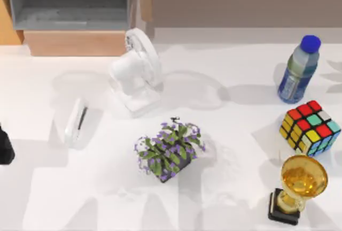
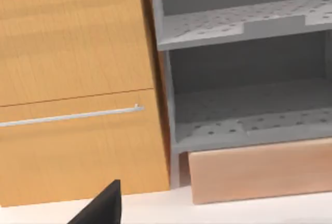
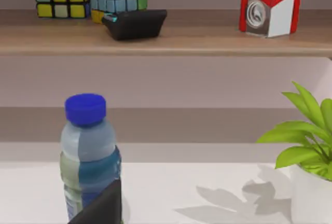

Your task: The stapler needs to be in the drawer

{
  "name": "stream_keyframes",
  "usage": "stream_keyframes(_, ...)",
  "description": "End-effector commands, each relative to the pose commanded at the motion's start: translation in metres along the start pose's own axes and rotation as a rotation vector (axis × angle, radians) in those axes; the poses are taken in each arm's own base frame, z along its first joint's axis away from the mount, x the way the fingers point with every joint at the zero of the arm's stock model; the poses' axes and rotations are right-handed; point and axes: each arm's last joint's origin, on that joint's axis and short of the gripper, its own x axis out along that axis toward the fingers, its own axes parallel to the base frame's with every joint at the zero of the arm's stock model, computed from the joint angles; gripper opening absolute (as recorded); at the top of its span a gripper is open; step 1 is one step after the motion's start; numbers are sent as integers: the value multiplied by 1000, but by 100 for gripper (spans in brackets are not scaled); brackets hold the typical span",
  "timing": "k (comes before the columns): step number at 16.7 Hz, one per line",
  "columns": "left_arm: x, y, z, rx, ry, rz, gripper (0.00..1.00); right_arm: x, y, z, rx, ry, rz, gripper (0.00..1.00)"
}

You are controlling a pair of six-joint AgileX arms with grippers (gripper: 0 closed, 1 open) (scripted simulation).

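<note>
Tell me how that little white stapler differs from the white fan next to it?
The stapler is small, slim and elongated with a dark slit; the fan is larger, with a round caged head on a base. The stapler sits farther from the drawer; the fan stands just before it. Both are white and rest on the table.

fan (image 1: 136, 73) | flowerpot (image 1: 170, 149) | bottle (image 1: 298, 69) | cube (image 1: 310, 128) | trophy (image 1: 297, 187)

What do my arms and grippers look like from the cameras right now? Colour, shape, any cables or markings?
Little of them is in frame. The left gripper appears as a plain black, blocky, rounded shape at the top view's left edge. In the left wrist view, a matte black wedge-shaped finger tapers to a point; the right wrist view shows a matching black finger. No cables, markings or labels can be made out.
</note>
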Motion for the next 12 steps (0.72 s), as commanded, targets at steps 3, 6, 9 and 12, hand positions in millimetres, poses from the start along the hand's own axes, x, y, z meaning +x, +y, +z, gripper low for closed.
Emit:
stream_keyframes(3,21,8,26,146,-5,-1,100,0,0,0,0,0,0,100)
stream_keyframes(6,56,21,49,328,-12,-2,100,0,0,0,0,0,0,100)
stream_keyframes(9,105,40,61,533,-20,1,100,0,0,0,0,0,0,100)
stream_keyframes(12,159,64,54,748,-26,5,100,0,0,0,0,0,0,100)
